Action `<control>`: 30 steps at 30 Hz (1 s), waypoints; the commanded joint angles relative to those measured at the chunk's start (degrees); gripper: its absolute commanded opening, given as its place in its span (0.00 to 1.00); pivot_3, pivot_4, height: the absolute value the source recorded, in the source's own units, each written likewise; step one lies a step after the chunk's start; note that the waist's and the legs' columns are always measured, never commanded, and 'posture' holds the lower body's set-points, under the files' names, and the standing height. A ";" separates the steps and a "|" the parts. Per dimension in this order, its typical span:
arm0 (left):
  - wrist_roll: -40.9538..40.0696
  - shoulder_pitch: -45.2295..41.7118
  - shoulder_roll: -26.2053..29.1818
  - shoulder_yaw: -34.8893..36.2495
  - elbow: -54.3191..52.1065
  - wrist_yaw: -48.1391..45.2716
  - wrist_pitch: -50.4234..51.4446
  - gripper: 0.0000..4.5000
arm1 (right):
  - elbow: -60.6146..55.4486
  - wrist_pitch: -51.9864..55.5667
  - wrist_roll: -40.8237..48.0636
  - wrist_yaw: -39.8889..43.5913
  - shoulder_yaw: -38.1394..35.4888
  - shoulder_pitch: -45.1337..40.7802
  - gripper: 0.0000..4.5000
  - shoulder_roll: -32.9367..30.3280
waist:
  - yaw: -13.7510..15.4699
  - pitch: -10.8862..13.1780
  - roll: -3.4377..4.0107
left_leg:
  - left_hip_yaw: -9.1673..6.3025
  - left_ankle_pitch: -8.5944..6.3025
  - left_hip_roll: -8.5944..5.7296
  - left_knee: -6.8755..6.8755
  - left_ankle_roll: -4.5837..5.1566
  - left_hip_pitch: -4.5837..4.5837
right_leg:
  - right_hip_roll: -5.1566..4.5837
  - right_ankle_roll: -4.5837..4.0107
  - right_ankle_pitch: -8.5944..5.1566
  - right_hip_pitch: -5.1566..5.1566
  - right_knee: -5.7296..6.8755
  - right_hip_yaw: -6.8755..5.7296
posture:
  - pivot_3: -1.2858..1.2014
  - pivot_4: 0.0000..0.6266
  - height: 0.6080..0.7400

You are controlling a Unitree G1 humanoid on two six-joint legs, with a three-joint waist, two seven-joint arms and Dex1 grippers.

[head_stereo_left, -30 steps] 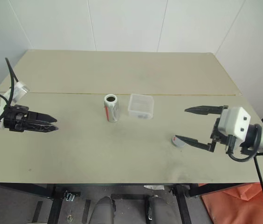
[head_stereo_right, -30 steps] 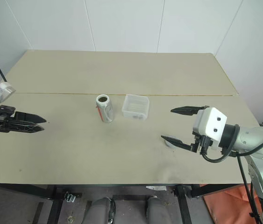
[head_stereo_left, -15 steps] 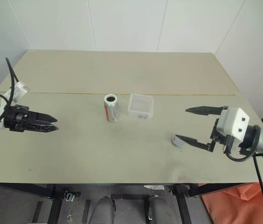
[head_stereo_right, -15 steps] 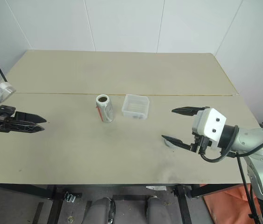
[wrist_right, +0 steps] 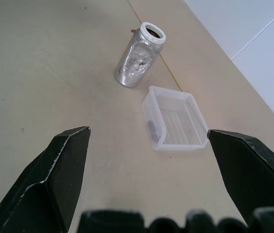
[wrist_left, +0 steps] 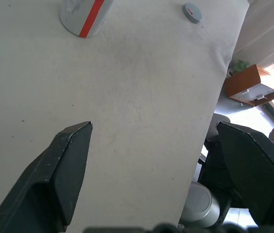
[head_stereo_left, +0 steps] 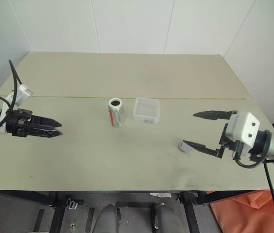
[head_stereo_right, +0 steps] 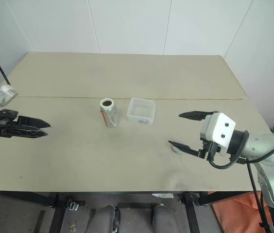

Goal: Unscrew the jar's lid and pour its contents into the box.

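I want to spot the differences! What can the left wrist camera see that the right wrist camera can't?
The left wrist view has the lid lying on the table, plus an orange thing on the floor. The right wrist view has the box with something small and dark inside, and the jar's open mouth. Both have the jar, standing upright, and wide-open claw fingers.

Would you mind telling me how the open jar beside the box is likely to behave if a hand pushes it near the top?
The jar stands tall and narrow on the table, so a high push would probably tip it. Being round, it would likely roll afterwards. Its silvery wall looks dented, perhaps slippery.
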 commanded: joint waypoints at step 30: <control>-1.14 -1.27 0.08 1.41 -2.15 -0.47 2.28 0.99 | 0.29 -3.28 -1.39 -0.17 0.88 -1.79 1.00 -0.21 | 0.01 0.00 0.00 | 0.00 0.00 0.00 0.00 0.00 -0.01 | 0.00 0.03 0.01 0.00 0.01 0.00 | 0.52 0.24 1.00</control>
